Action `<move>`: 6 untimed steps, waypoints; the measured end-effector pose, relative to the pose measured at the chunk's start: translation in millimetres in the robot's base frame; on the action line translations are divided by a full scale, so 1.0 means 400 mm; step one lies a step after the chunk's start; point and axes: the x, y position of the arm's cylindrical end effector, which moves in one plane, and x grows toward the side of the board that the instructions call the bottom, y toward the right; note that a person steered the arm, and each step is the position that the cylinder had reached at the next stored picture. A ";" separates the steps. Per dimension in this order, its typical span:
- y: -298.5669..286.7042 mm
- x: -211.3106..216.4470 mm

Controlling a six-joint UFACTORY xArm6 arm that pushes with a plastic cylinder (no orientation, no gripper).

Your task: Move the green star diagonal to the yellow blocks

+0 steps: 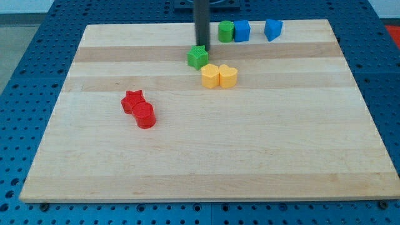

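Green star [197,57] sits just up-left of the yellow pair: yellow block [210,75] and yellow heart [228,75], which touch each other. The star's lower-right corner is almost at the yellow block's top-left, so it looks diagonal already, or very nearly. My tip [203,45] is right at the star's top edge, slightly right of its centre; contact or a hair off, can't tell. No claw on this rig, just the rod, so nothing opens or grips. If any trim is needed: a tiny nudge only, aimed through the star's centre so it doesn't spin. Don't push down-right, or the star rams the yellow block and breaks the pair. Other blocks lie well clear of the star.
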 end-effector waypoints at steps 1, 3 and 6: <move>0.082 0.036; -0.099 0.061; -0.402 -0.099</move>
